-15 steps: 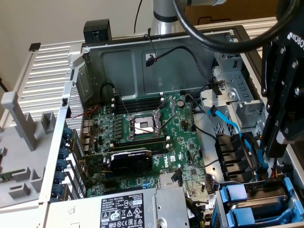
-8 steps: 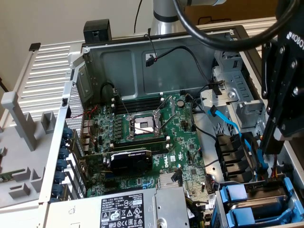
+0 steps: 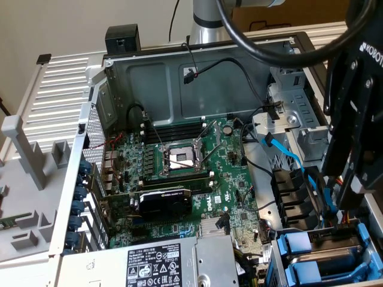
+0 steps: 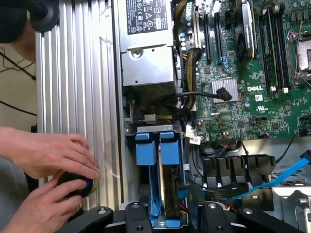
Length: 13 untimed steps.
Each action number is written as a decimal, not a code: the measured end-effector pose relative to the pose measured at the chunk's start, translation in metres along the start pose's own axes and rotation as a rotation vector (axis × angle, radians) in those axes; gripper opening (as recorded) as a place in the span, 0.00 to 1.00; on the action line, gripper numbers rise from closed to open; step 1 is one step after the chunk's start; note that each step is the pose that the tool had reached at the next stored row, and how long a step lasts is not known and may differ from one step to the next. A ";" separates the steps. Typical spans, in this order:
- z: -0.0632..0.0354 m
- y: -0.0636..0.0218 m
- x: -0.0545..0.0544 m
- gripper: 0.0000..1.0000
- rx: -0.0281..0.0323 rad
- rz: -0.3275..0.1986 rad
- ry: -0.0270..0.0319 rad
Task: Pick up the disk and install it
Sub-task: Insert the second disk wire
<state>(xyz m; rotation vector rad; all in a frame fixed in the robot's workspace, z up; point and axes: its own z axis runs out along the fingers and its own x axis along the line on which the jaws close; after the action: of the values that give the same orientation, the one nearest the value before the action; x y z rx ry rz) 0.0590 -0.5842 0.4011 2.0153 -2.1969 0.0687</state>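
Disk (image 4: pixel 162 167) sat in drive bay at computer case (image 3: pixel 197 60) corner, blue carrier (image 3: pixel 323 254) seated. Claw (image 4: pixel 167 216) hung directly above, jaws apart, clamping nothing. Risk: fingers snagging blue SATA cable (image 3: pixel 287 156); person's hands (image 4: pixel 46 155) close by.

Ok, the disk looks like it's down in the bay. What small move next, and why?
Probably a short, straight descent of the end effector. The grey-metal hard drive in its bright blue plastic carrier frame appears to stand in the drive cage. A light blue flat cable runs close beside it, so sideways motion could snag it.
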 end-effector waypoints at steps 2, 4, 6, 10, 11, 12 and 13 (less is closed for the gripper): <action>0.0026 -0.0003 0.000 0.47 -0.0043 -0.001 -0.0018; 0.0049 -0.0007 0.003 0.47 -0.0097 -0.003 -0.0066; 0.0074 -0.0012 0.006 0.47 -0.0147 -0.005 -0.0136; 0.0111 -0.0017 0.009 0.47 -0.0213 -0.012 -0.0372; 0.0118 -0.0020 0.010 0.47 -0.0221 -0.014 -0.0449; 0.0124 -0.0024 0.010 0.47 -0.0226 -0.016 -0.0520; 0.0129 -0.0029 0.010 0.47 -0.0231 -0.017 -0.0589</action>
<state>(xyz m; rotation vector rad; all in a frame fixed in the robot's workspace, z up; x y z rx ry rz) 0.0599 -0.5966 0.3897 2.0492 -2.2040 -0.0182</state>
